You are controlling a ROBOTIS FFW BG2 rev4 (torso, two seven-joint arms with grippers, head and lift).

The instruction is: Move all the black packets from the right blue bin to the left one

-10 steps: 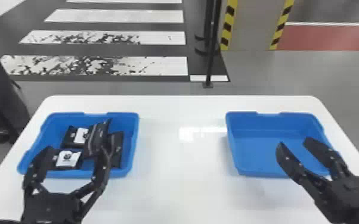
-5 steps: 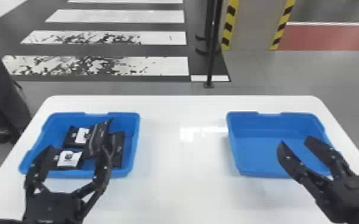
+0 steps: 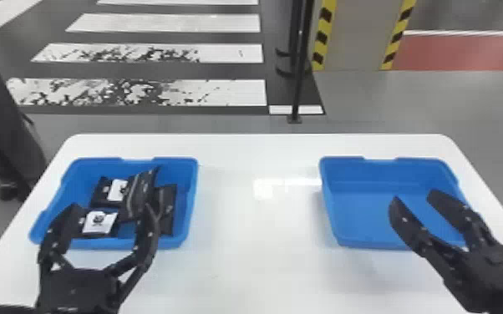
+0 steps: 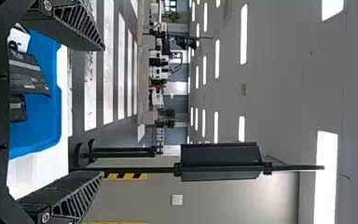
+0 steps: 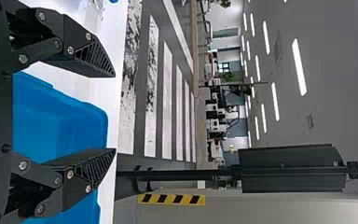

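The 4 black packets (image 3: 168,208) I can make out all lie in the left blue bin (image 3: 190,196), on the table's left side. 2 of them show white labels; 1 leaning packet (image 3: 138,196) rests tilted over its neighbours, near the middle of the group. The left gripper (image 3: 113,206) hangs over the near part of that bin with its fingers spread wide, apparently gripping nothing. Its right-hand finger (image 3: 148,234) overlaps the packets in the head view, but is too high to touch any.

By my reading the transfer is done or all but done, and both grippers are holding still, clear of the bins. The left gripper needs no lift first, fingers kept apart, as the tips are already well above the packets. Closing or sweeping sideways at this height would not snag the leaning packet (the likeliest to shift) or drag it against the wall.

The right gripper (image 3: 413,198), also open with nothing between its fingers, is over the right blue bin (image 3: 363,213). It is already well above the rim, so it does not nudge the bin across the white table (image 3: 259,259).
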